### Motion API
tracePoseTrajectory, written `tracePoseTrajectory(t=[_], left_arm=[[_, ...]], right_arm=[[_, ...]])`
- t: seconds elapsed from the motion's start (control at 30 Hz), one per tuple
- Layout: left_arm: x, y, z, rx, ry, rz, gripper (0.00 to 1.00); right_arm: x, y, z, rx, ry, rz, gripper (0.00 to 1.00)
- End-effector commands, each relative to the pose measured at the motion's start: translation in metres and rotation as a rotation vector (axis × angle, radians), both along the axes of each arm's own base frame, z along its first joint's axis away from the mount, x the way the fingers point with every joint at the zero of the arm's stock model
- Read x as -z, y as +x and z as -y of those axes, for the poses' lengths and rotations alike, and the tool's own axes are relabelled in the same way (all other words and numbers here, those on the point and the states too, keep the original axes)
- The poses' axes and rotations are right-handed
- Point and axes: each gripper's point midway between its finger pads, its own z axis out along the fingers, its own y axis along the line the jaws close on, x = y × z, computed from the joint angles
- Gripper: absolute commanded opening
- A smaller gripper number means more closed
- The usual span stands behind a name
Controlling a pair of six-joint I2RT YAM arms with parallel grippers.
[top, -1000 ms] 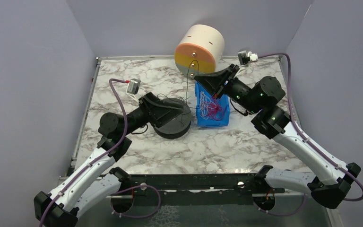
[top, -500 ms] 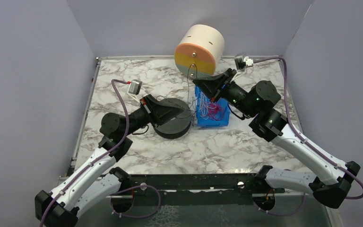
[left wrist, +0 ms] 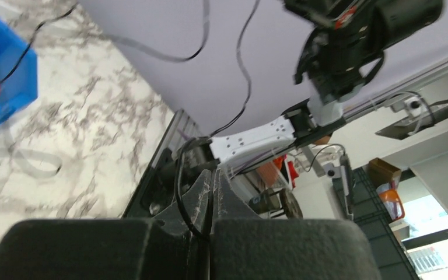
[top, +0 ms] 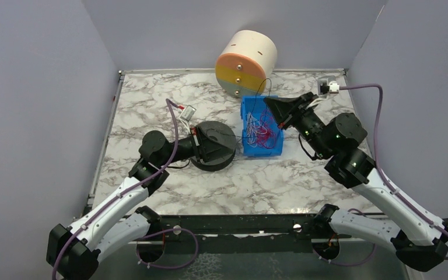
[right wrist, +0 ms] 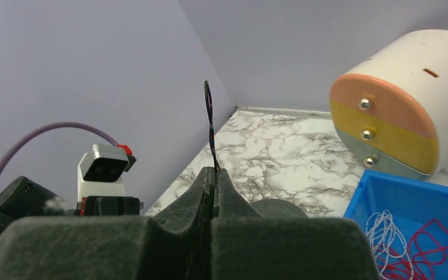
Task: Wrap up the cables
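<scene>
Both tools are clamped shut on what appears to be one dark cable: the left tool well above the black disc, the right tool above the far right corner of the blue bin. The strand seems to run left to right between them. The other cables lie tangled in the bin, nearer the right tool.
</scene>
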Motion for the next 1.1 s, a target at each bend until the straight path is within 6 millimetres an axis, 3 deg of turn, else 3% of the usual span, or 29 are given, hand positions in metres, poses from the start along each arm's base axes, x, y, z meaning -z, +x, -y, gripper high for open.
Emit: tracePoseTrajectory(t=[0.0,0.13,0.3,0.47,0.63,0.77,0.83,0.97,1.07], left_arm=[[0.021,-0.011,0.0,0.062,0.171,0.066,0.0],[0.024,-0.021,-0.006,0.099,0.269,0.147,0.0],[0.037,-0.034,-0.013,0.178,0.362,0.184,0.0],[0.044,-0.047,-0.019,0.247,0.412,0.221,0.0],[0.043,-0.058,-0.023,0.305,0.422,0.271,0.0],[0.049,-0.055,-0.024,0.316,0.467,0.272,0.0],[0.053,-0.052,-0.024,0.307,0.49,0.265,0.0],[0.063,-0.049,-0.021,0.309,0.521,0.244,0.0],[0.068,-0.047,-0.017,0.32,0.538,0.23,0.0]], right_arm=[[0.013,0.0,0.03,0.123,-0.04,-0.035,0.01],[0.028,-0.012,0.043,0.125,-0.065,-0.083,0.01],[0.056,-0.031,0.049,0.077,-0.096,-0.195,0.01],[0.087,-0.046,0.068,0.105,-0.15,-0.311,0.01],[0.115,-0.048,0.09,0.201,-0.196,-0.405,0.01],[0.141,-0.045,0.094,0.244,-0.241,-0.464,0.03],[0.15,-0.043,0.092,0.248,-0.263,-0.48,0.13],[0.149,-0.038,0.081,0.213,-0.308,-0.453,0.46],[0.144,-0.035,0.073,0.175,-0.36,-0.426,0.58]])
